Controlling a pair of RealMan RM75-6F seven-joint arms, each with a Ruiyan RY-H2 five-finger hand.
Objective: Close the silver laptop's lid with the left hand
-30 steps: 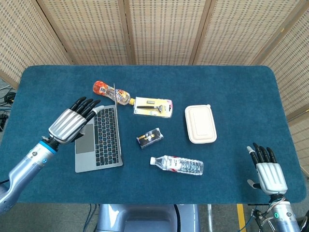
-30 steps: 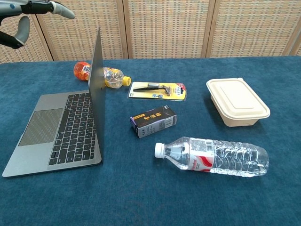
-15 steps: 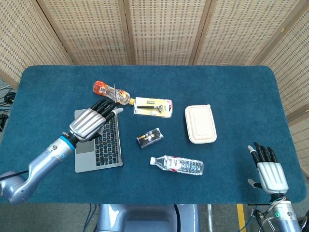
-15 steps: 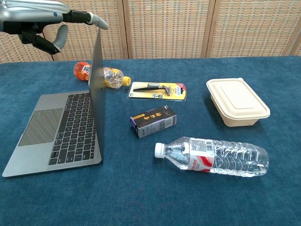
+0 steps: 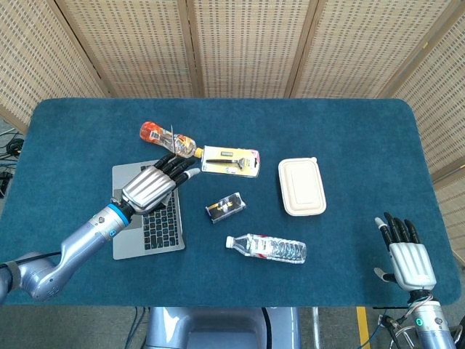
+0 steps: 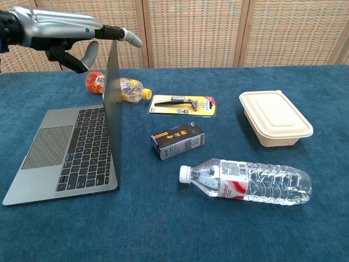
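The silver laptop (image 5: pixel 145 222) (image 6: pixel 71 153) lies open at the table's left, its lid (image 6: pixel 111 93) standing about upright. My left hand (image 5: pixel 154 187) (image 6: pixel 65 33) hovers flat over the keyboard, fingers spread and empty, with the fingertips (image 6: pixel 131 38) reaching over the lid's top edge. My right hand (image 5: pixel 407 258) hovers over the table's near right corner, fingers apart and empty, seen only in the head view.
Behind the lid lies an orange drink bottle (image 5: pixel 163 138) (image 6: pixel 112 84). A packaged razor (image 5: pixel 230 161), a small dark box (image 5: pixel 225 207) and a water bottle (image 5: pixel 267 249) lie right of the laptop. A beige lunch box (image 5: pixel 301 186) sits further right.
My left hand has swept rightward from the laptop's left side, over the keyboard, until its fingertips pass the lid's top edge. The lid stays upright. The right hand is almost still.
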